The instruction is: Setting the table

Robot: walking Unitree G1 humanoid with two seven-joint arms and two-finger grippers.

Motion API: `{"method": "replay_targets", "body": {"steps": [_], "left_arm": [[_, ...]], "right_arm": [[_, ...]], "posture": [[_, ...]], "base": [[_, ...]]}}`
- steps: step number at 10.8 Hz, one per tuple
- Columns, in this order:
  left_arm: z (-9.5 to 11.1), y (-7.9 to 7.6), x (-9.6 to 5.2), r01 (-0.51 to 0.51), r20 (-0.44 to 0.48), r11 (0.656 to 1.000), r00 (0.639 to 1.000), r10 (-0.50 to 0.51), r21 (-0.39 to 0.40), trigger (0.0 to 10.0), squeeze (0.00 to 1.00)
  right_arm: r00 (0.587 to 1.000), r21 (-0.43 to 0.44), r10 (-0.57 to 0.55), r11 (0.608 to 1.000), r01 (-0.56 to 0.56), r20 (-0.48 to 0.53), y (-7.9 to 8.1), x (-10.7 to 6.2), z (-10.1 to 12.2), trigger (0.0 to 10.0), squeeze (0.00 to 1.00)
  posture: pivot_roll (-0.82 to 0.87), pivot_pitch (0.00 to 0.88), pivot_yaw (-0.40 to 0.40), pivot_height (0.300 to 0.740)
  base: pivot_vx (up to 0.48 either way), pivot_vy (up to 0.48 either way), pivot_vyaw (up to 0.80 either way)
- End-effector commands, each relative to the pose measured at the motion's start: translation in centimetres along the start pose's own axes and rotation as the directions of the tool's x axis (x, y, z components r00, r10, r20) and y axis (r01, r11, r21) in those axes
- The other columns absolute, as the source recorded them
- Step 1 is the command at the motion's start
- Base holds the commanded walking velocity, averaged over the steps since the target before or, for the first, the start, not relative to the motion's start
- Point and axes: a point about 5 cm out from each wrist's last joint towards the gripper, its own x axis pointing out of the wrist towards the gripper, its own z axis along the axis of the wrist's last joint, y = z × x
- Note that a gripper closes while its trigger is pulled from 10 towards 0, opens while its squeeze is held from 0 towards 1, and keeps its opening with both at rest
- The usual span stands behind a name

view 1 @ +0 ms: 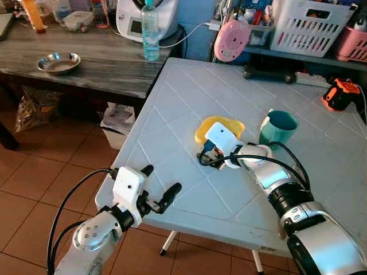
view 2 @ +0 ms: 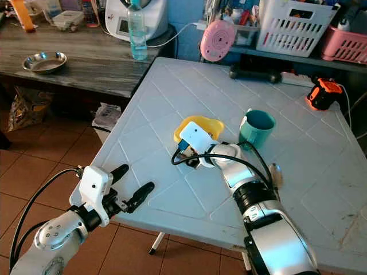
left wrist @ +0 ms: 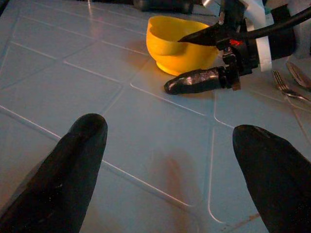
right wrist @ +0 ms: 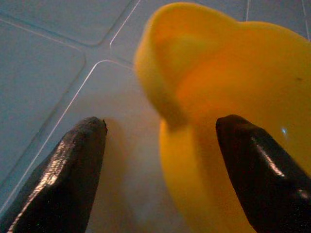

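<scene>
The right tool point(right wrist: 160, 170) is standing open astride the near rim of the yellow bowl point(view 1: 213, 125), one finger point(right wrist: 255, 170) reaching over the inside of the bowl and the other point(right wrist: 73, 165) lying outside it just above the white bench point(view 1: 189, 91). The fingers are not yet pressing on the rim, so the bowl is sitting on the bench near its middle, ungripped.

The left tool point(view 1: 160, 192) is hovering open and empty at the near left edge of the bench, well apart from the bowl.

As for progress, the setting is looking partly laid out: a teal cup point(view 1: 278, 128) is standing upright just to the right of the bowl, and cutlery point(left wrist: 286, 85), a fork and what seems to be a spoon, is lying further right on the bench. The bowl appears to be the piece now being handled. What is left, by my judgement, is closing on the rim, moving the bowl to its place, and ordering the cutlery beside it. A steel dish point(view 1: 58, 62) is resting on the dark wooden bench point(view 1: 109, 63) at far left, possibly waiting to be fetched.
</scene>
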Motion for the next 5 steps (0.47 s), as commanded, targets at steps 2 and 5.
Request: {"method": "replay_targets", "body": {"steps": [2,5], "left_arm": [[-0.11,0.06,-0.14,0.005,-0.008,1.000,1.000,-0.005,-0.005,10.0,0.00],[-0.31,0.03,-0.12,0.007,-0.017,1.000,1.000,-0.007,-0.012,10.0,0.00]], "right_arm": [[1.000,-0.014,0.001,1.000,-0.001,-0.025,-0.46,-0.20,-0.51,0.0,0.00],[0.999,-0.031,0.007,0.999,-0.008,-0.037,-0.29,-0.18,-0.97,0.0,0.00]], "posture": [[0.15,0.057,-0.059,0.740],[0.15,0.055,-0.059,0.740]], "base": [[0.000,0.000,0.00],[0.000,0.000,0.00]]}}
